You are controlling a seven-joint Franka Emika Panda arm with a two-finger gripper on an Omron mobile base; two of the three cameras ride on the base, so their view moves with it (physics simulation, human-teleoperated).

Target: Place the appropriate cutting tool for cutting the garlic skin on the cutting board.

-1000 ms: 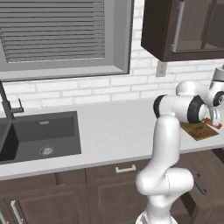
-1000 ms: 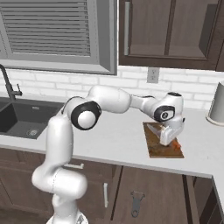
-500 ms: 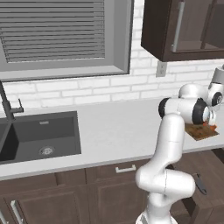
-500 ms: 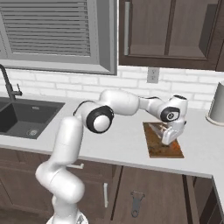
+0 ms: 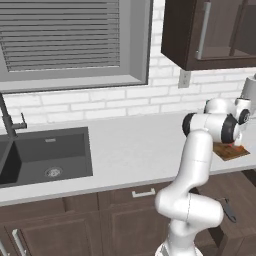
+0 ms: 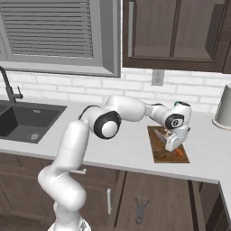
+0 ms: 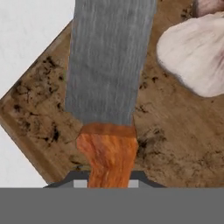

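A knife with a broad grey blade [image 7: 109, 65] and an orange wooden handle [image 7: 109, 157] lies low over the dark-brown cutting board [image 7: 43, 113]. My gripper [image 7: 109, 181] is shut on the handle, and the blade points away from the hand. The pale garlic [image 7: 194, 57] rests on the board just right of the blade, apart from it. In the right base view my gripper [image 6: 173, 143] hangs close over the cutting board [image 6: 159, 153], with the blade [image 6: 160, 133] sticking out to its left. The board's corner [image 5: 227, 151] peeks out behind the arm in the left base view.
A grey canister [image 6: 223, 108] stands on the counter at the far right, by the brick wall. The dark sink [image 6: 27, 122] with its faucet is far to the left. Dark wall cabinets hang above the board. The counter's front edge runs just before the board.
The hand has come down and to the right over the board with the knife, and the arm's elbow has swung along with it. The board and garlic have stayed put.
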